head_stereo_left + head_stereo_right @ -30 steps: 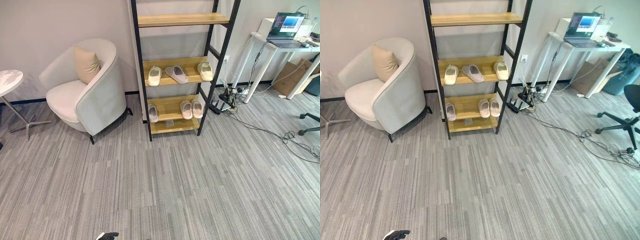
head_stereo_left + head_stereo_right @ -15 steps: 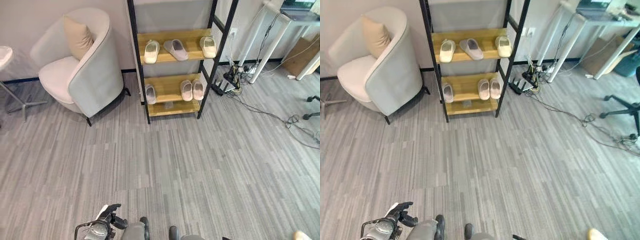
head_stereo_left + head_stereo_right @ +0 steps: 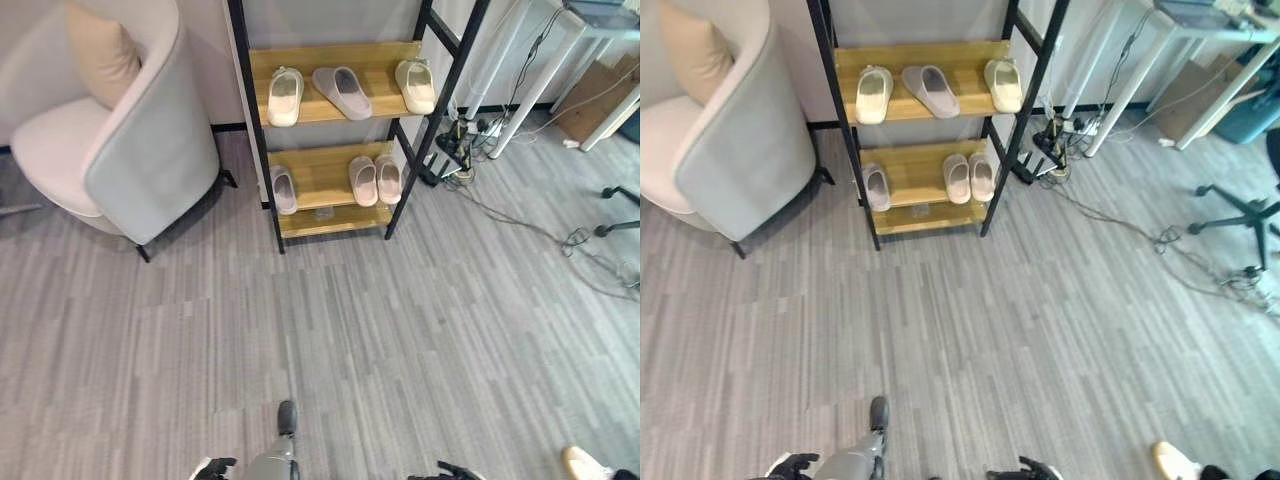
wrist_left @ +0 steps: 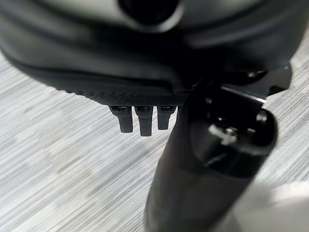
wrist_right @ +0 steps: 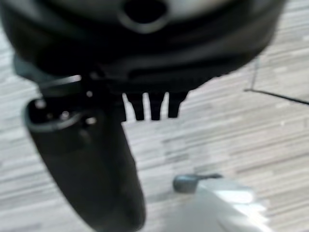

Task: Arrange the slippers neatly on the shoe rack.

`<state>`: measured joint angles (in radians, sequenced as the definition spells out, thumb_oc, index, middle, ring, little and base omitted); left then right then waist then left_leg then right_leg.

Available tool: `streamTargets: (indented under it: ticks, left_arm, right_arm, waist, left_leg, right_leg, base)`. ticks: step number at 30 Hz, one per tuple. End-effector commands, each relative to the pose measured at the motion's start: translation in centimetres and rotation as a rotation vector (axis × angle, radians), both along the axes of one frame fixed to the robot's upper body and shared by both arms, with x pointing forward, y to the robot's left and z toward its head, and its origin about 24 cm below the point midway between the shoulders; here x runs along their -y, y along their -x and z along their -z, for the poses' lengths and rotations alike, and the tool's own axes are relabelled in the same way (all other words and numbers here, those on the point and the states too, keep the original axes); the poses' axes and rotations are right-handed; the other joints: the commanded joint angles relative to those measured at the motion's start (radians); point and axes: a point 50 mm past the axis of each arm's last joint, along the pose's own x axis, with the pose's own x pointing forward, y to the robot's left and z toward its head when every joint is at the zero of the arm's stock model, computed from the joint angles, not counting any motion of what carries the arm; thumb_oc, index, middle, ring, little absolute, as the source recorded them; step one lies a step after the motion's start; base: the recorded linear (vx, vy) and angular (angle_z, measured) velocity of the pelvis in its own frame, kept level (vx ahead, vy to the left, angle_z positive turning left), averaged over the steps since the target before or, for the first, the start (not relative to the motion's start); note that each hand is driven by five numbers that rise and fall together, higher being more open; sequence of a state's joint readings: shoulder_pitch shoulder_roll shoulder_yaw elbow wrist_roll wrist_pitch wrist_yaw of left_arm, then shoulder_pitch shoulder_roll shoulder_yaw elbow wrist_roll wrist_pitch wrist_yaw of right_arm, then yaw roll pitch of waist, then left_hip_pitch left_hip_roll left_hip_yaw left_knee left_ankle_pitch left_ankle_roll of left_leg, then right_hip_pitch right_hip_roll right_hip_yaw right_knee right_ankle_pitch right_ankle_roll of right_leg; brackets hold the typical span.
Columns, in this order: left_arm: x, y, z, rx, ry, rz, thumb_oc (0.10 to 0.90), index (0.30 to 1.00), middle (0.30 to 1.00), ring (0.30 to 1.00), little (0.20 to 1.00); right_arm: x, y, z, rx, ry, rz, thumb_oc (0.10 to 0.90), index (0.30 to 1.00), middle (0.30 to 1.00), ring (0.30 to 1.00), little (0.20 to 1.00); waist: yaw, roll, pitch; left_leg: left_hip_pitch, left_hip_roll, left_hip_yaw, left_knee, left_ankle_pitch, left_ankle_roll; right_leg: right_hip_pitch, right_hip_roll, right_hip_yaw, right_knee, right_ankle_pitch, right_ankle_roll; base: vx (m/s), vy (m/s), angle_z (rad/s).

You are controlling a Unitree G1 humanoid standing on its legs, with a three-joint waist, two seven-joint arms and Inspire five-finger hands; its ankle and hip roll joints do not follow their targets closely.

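The shoe rack [image 3: 322,178] has a black frame and wooden shelves and stands against the far wall. On its upper visible shelf lie a cream slipper [image 3: 284,95], a grey slipper [image 3: 342,92] turned at an angle, and another cream slipper [image 3: 415,85]. The shelf below holds a single grey slipper [image 3: 284,189] on the left and a pale pair [image 3: 374,180] side by side on the right. My left hand [image 4: 145,72] and right hand [image 5: 145,58] hang low over the carpet, far from the rack, fingers relaxed and holding nothing. Both show at the bottom edge, left hand [image 3: 213,467], right hand [image 3: 455,470].
A pale armchair [image 3: 130,150] with a beige cushion stands left of the rack. Right of it are a power strip with cables [image 3: 465,140], white desk legs [image 3: 520,70], a cardboard box [image 3: 590,100] and an office chair base [image 3: 1240,215]. A pale shoe tip [image 3: 580,462] lies at the bottom right.
The camera has moved closer and tilted down, so the rack sits higher in the picture. My left hand has dropped to the bottom edge. The slippers have not moved.
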<state>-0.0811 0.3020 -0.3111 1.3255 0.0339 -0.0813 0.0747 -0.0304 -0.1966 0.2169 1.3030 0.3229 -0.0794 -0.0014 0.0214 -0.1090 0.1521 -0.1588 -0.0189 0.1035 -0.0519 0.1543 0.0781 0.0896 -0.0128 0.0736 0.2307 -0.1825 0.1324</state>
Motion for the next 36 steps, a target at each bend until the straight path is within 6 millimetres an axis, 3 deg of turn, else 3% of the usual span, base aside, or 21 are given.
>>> streamTargets:
  ticks: [1,2,3,4,5,6,9,10,14,16,23,25,26,27,28,29,31,32,33,35,36]
  left_arm:
    - [2.8,-3.0,-0.4,0.121,0.086,0.023,0.8,0.9,0.9,0.9,0.9]
    - [2.9,-3.7,-0.6,0.142,0.087,0.029,0.8,0.9,0.9,0.9,0.9]
    - [3.1,-4.8,-1.0,0.183,0.091,0.019,0.8,0.9,0.9,0.9,0.9]
    - [3.3,-5.3,-1.2,0.207,0.099,0.01,0.8,0.9,0.9,0.9,0.9]
    - [3.3,-5.3,-1.2,0.207,0.099,0.009,0.8,0.9,0.9,0.9,0.9]
    - [3.8,-6.0,-1.4,0.229,0.12,0.013,0.8,0.9,0.9,0.9,0.9]
    - [4.3,-6.0,-1.4,0.223,0.12,0.042,0.8,0.9,0.9,0.9,0.9]
    - [4.5,-5.6,-1.1,0.204,0.115,0.061,0.8,0.9,0.9,0.9,0.9]
    - [4.7,-4.6,-0.6,0.162,0.103,0.076,0.8,0.9,0.9,0.9,0.9]
    - [4.6,-3.2,-0.1,0.104,0.086,0.11,0.8,0.9,0.9,0.9,0.9]
    - [2.9,0.2,0.8,-0.015,0.049,0.084,0.8,0.9,0.9,0.9,0.9]
    - [2.4,1.5,1.0,-0.048,0.05,0.04,0.8,0.9,0.9,0.9,0.9]
    - [2.4,1.5,1.0,-0.048,0.05,0.04,0.8,0.9,0.9,0.9,0.9]
    - [2.5,1.6,1.0,-0.051,0.054,0.032,0.8,0.9,0.9,0.9,0.9]
    - [3.0,1.1,1.0,-0.036,0.062,0.059,0.8,0.9,0.9,0.9,0.9]
    - [3.6,0.0,0.8,0.0,0.064,0.105,0.8,0.9,0.9,0.9,0.9]
    - [4.0,-0.9,0.6,0.027,0.069,0.131,0.8,0.9,0.9,0.9,0.9]
    - [4.9,-1.7,0.4,0.061,0.084,0.16,0.8,0.9,0.9,0.9,0.9]
    - [4.9,-1.7,0.4,0.061,0.084,0.16,0.8,0.9,0.9,0.9,0.9]
    - [5.8,-2.4,0.2,0.093,0.102,0.185,0.8,0.9,0.9,0.9,0.9]
    - [6.3,-2.3,0.3,0.095,0.1,0.215,0.8,0.9,0.9,0.9,0.9]
  right_arm:
    - [1.0,-2.6,-1.2,0.117,0.033,-0.072,0.8,0.9,0.9,0.9,0.9]
    - [0.8,-3.3,-1.4,0.141,0.031,-0.084,0.8,0.9,0.9,0.9,0.9]
    - [0.6,-4.3,-1.7,0.18,0.028,-0.092,0.8,0.9,0.9,0.9,0.9]
    - [0.5,-4.9,-2.0,0.203,0.031,-0.1,0.8,0.9,0.9,0.9,0.9]
    - [0.5,-4.9,-2.0,0.203,0.032,-0.1,0.8,0.9,0.9,0.9,0.9]
    - [0.5,-5.1,-2.1,0.211,0.039,-0.1,0.8,0.9,0.9,0.9,0.9]
    - [0.8,-4.7,-1.9,0.196,0.055,-0.089,0.8,0.9,0.9,0.9,0.9]
    - [1.4,-3.8,-1.7,0.168,0.066,-0.058,0.8,0.9,0.9,0.9,0.9]
    - [2.5,-1.3,-1.1,0.088,0.083,0.02,0.8,0.9,0.9,0.9,0.9]
    - [3.5,0.5,-0.8,0.03,0.093,0.074,0.8,0.9,0.9,0.9,0.9]
    - [5.6,1.8,-1.1,-0.008,0.135,0.127,0.8,0.9,0.9,0.9,0.9]
    - [6.5,0.9,-1.6,0.007,0.16,0.105,0.8,0.9,0.9,0.9,0.9]
    - [6.6,0.9,-1.6,0.007,0.16,0.105,0.8,0.9,0.9,0.9,0.9]
    - [6.8,0.5,-1.8,0.016,0.164,0.095,0.8,0.9,0.9,0.9,0.9]
    - [7.3,-0.1,-2.1,0.038,0.184,0.073,0.8,0.9,0.9,0.9,0.9]
    - [7.4,-0.8,-2.4,0.061,0.193,0.062,0.8,0.9,0.9,0.9,0.9]
    - [7.6,-1.2,-2.6,0.077,0.204,0.059,0.8,0.9,0.9,0.9,0.9]
    - [7.8,-1.2,-2.7,0.08,0.224,0.054,0.8,0.9,0.9,0.9,0.9]
    - [7.8,-1.2,-2.7,0.08,0.225,0.055,0.8,0.9,0.9,0.9,0.9]
    - [8.0,-1.0,-2.8,0.087,0.235,0.069,0.8,0.9,0.9,0.9,0.9]
    - [8.2,-0.9,-2.8,0.088,0.253,0.074,0.8,0.9,0.9,0.9,0.9]
  waist:
    - [0.001,0.032,-0.026]
    - [-0.003,0.045,-0.015]
    - [-0.013,0.068,-0.002]
    - [-0.023,0.084,0.006]
    - [-0.026,0.082,0.011]
    - [-0.042,0.095,0.019]
    - [-0.061,0.097,0.029]
    - [-0.079,0.092,0.029]
    - [-0.114,0.09,0.03]
    - [-0.142,0.095,0.025]
    - [-0.151,0.108,-0.02]
    - [-0.139,0.126,-0.043]
    - [-0.139,0.127,-0.043]
    - [-0.133,0.129,-0.047]
    - [-0.118,0.121,-0.034]
    - [-0.113,0.113,-0.017]
    - [-0.106,0.105,-0.007]
    - [-0.101,0.103,0.005]
    - [-0.1,0.105,0.007]
    - [-0.089,0.108,0.015]
    - [-0.075,0.121,0.026]
  left_leg:
    - [-0.118,0.021,-0.009,0.199,-0.17,-0.05]
    - [-0.08,0.022,-0.008,0.187,-0.182,-0.04]
    - [-0.014,0.024,-0.009,0.157,-0.198,-0.031]
    - [0.02,0.024,-0.019,0.141,-0.207,-0.032]
    - [0.026,0.02,-0.022,0.14,-0.208,-0.032]
    - [0.067,0.014,-0.032,0.133,-0.228,-0.034]
    - [0.114,0.01,-0.041,0.135,-0.262,-0.039]
    - [0.144,-0.001,-0.049,0.139,-0.288,-0.046]
    - [0.193,-0.005,-0.07,0.149,-0.328,-0.059]
    - [0.23,-0.001,-0.091,0.163,-0.361,-0.073]
    - [0.31,0.035,-0.138,0.17,-0.393,-0.108]
    - [0.293,0.085,-0.162,0.255,-0.309,-0.152]
    - [0.292,0.085,-0.163,0.257,-0.311,-0.152]
    - [0.265,0.104,-0.166,0.332,-0.252,-0.171]
    - [0.172,0.124,-0.175,0.534,-0.145,-0.185]
    - [0.122,0.132,-0.163,0.637,-0.119,-0.178]
    - [0.094,0.142,-0.136,0.701,-0.127,-0.161]
    - [0.044,0.158,-0.077,0.724,-0.131,-0.149]
    - [0.045,0.159,-0.077,0.727,-0.133,-0.149]
    - [-0.001,0.138,-0.038,0.669,-0.16,-0.143]
    - [-0.025,0.096,-0.012,0.488,-0.188,-0.126]
  right_leg:
    - [-0.046,-0.075,-0.062,0.148,0.174,0.066]
    - [-0.09,-0.097,-0.102,0.221,0.208,0.076]
    - [-0.157,-0.138,-0.177,0.265,0.241,0.056]
    - [-0.196,-0.14,-0.2,0.26,0.227,0.037]
    - [-0.191,-0.144,-0.202,0.265,0.22,0.037]
    - [-0.221,-0.14,-0.225,0.199,0.163,0.02]
    - [-0.243,-0.145,-0.251,0.113,0.124,0.008]
    - [-0.265,-0.147,-0.245,0.021,0.139,0.014]
    - [-0.288,-0.122,-0.162,-0.088,0.169,0.03]
    - [-0.32,-0.122,-0.068,-0.145,0.204,0.044]
    - [-0.313,-0.115,-0.069,-0.146,0.222,0.035]
    - [-0.262,-0.072,-0.062,-0.128,0.192,-0.006]
    - [-0.261,-0.072,-0.063,-0.128,0.192,-0.007]
    - [-0.231,-0.057,-0.061,-0.135,0.173,-0.028]
    - [-0.171,-0.048,-0.06,-0.155,0.147,-0.063]
    - [-0.141,-0.042,-0.061,-0.165,0.137,-0.082]
    - [-0.109,-0.038,-0.058,-0.181,0.128,-0.094]
    - [-0.062,-0.032,-0.065,-0.201,0.113,-0.108]
    - [-0.06,-0.031,-0.065,-0.202,0.113,-0.108]
    - [-0.02,-0.023,-0.07,-0.227,0.103,-0.108]
    - [0.01,-0.004,-0.073,-0.242,0.091,-0.1]
  base:
    - [0.17,0.126,-0.08]
    - [0.35,0.228,-0.09]
    - [0.39,0.212,-0.04]
    - [0.32,0.145,0.0]
    - [0.36,0.056,0.14]
    - [0.35,-0.003,0.19]
    - [0.33,-0.049,0.24]
    - [0.31,-0.106,0.22]
    - [0.28,-0.12,0.31]
    - [0.32,-0.21,0.4]
    - [0.23,-0.28,0.24]
    - [0.21,-0.464,0.22]
    - [0.11,-0.273,0.23]
    - [0.14,-0.357,0.25]
    - [0.17,-0.506,0.28]
    - [0.16,-0.499,0.21]
    - [0.09,-0.271,0.03]
    - [0.06,-0.134,-0.19]
    - [0.11,-0.199,-0.06]
    - [0.18,-0.108,0.14]
    - [0.29,-0.076,0.23]
